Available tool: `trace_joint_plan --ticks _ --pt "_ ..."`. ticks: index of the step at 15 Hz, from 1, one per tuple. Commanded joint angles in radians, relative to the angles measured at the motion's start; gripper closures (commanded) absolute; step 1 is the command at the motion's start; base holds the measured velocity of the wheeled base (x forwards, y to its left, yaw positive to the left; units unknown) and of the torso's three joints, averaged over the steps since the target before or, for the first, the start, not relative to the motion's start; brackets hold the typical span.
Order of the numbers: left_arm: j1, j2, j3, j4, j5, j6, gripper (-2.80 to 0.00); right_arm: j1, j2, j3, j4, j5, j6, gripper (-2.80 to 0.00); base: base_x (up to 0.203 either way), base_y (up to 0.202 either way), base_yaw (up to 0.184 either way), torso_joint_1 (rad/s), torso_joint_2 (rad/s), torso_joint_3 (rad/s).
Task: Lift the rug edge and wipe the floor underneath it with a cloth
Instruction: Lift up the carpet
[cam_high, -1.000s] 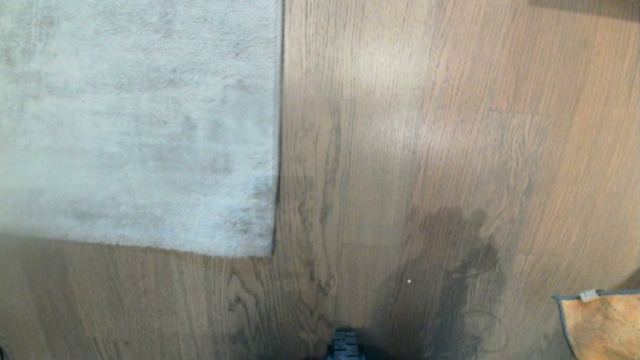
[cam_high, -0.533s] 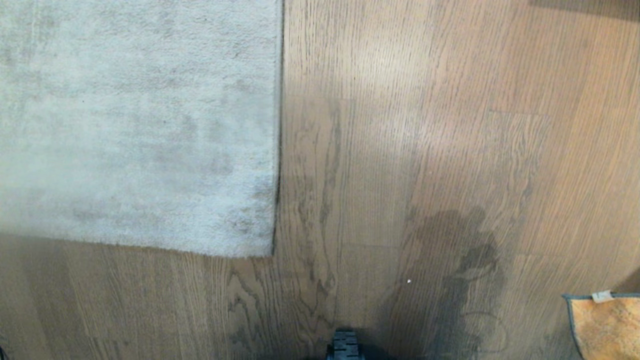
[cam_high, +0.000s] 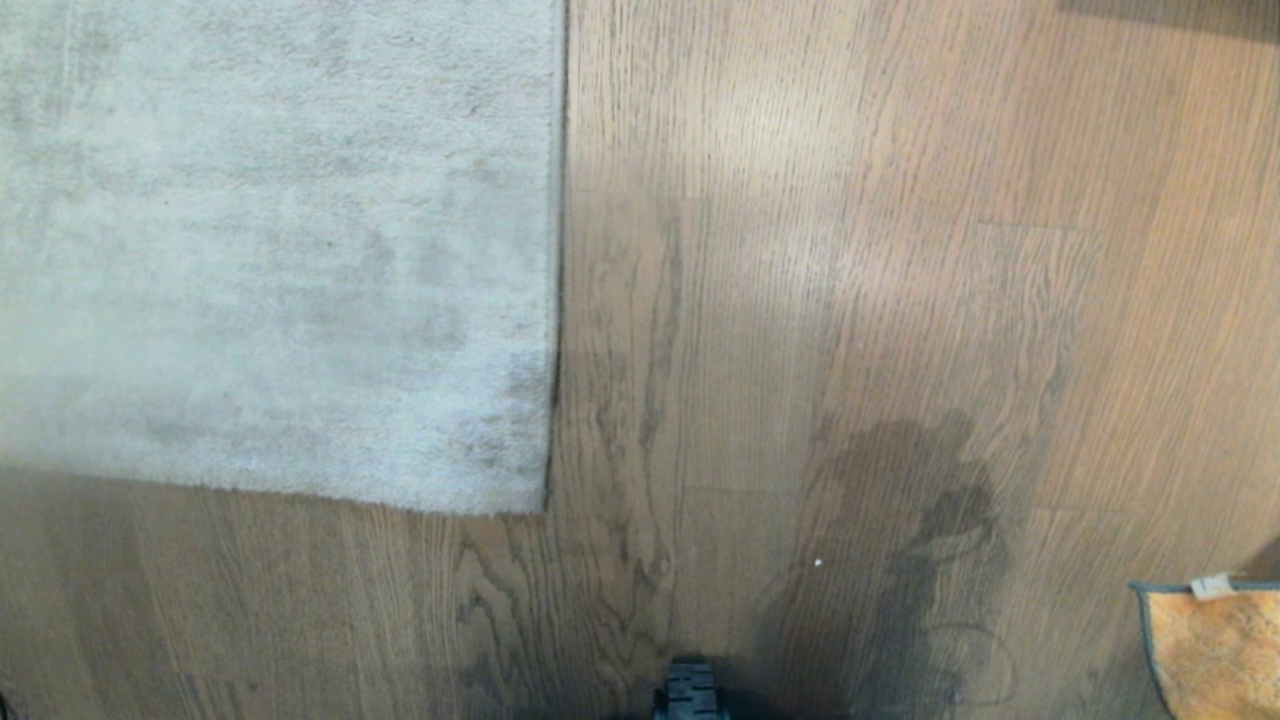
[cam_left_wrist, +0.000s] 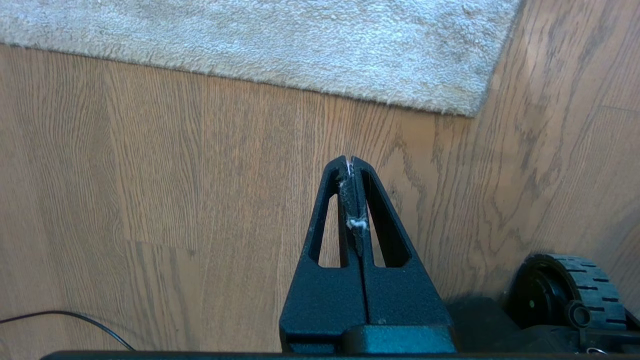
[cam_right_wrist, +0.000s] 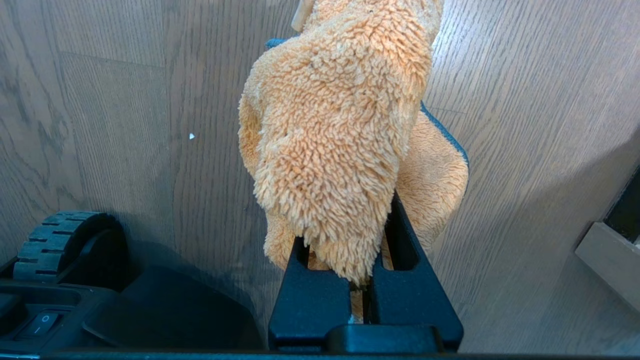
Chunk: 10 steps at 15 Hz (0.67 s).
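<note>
Right gripper clamped on the cloth — left gripper closed, empty — rug edge flat on the floor.

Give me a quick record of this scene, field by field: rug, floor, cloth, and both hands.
rug: pale grey short-pile rug edge and corner lying flat, not lifted
floor: light brown wood-grain plank floor, dark patch to the rug's right
cloth: orange-tan fuzzy cloth with dark grey edging, draped over the right hand
left hand: left hand shut, empty, short of the rug corner
right hand: right hand shut on the cloth, above bare floor
</note>
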Motion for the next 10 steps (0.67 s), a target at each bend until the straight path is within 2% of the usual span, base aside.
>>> trace_joint_plan --ticks 1,10 --pt "0.000 0.000 0.000 -0.001 0.001 -0.001 0.00 0.000 0.004 0.000 -0.001 0.000 -0.001 0.00 0.000 0.000 0.000 0.000 0.00 0.000" --pt "0.000 0.000 0.000 -0.001 0.001 -0.001 0.00 0.000 0.004 0.000 -0.001 0.000 -0.001 0.00 0.000 0.000 0.000 0.000 0.00 0.000"
